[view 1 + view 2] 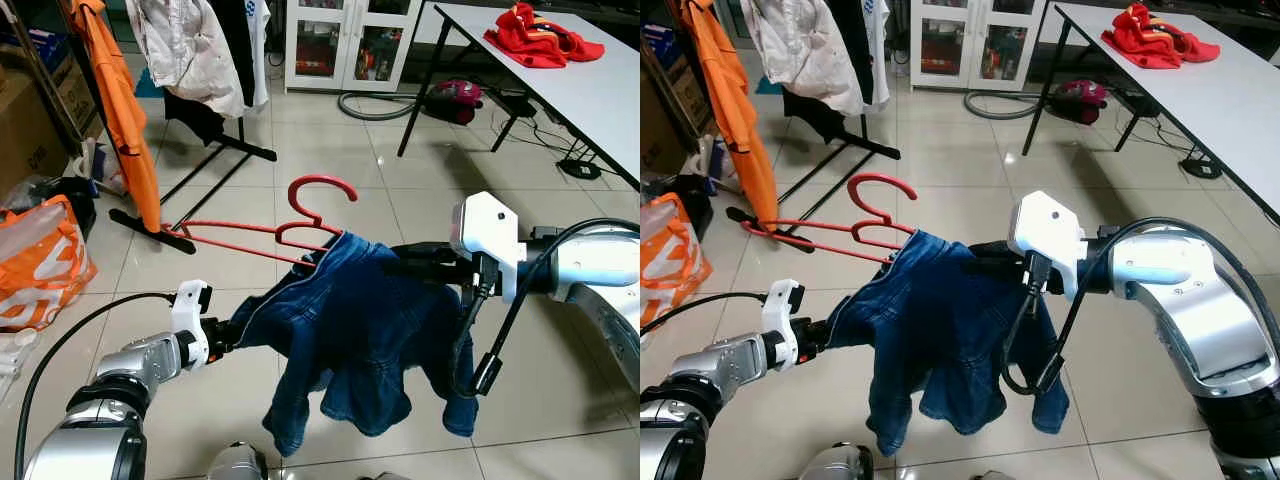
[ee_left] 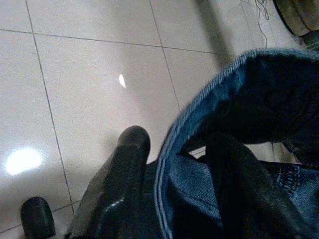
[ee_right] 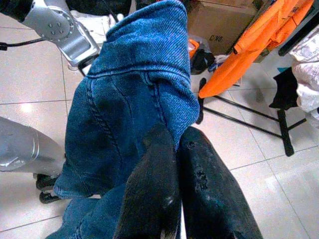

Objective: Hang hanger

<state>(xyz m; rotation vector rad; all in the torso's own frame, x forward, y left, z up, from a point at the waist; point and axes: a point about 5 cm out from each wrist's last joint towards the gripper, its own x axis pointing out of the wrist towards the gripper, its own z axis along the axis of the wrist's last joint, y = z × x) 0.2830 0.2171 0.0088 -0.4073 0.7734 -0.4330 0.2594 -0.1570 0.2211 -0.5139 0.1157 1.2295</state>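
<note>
**Denim held between both claws, red hanger half threaded**

We hold the blue denim garment (image 1: 350, 330) stretched in the air between our two claws, above the tiled floor (image 1: 330, 170). The left claw (image 2: 174, 164) pinches one edge of the cloth, with one black finger (image 2: 119, 179) outside the hem and the other under the fabric. The right claw (image 3: 174, 169) is closed tight on a fold at the opposite side.

The red hanger (image 1: 290, 225) sits with one end tucked into the top of the denim, its hook and other arm sticking out toward the clothes rack (image 1: 200, 170).

We judge the denim soft, limp and fairly heavy, so it will sag and swing. The hanger looks thin, stiff and light, and could slip out of the cloth. It is best taken near the neck just below the hook.

Orange (image 1: 125, 120) and white garments (image 1: 190, 45) hang on the rack. An orange bag (image 1: 40, 265) lies beside the rack's foot. Beyond the denim, away from the rack, a white desk (image 1: 590, 90) carries a red cloth (image 1: 540, 40). A vacuum cleaner (image 1: 450, 100) and a glass cabinet (image 1: 350, 45) stand near the desk.
</note>
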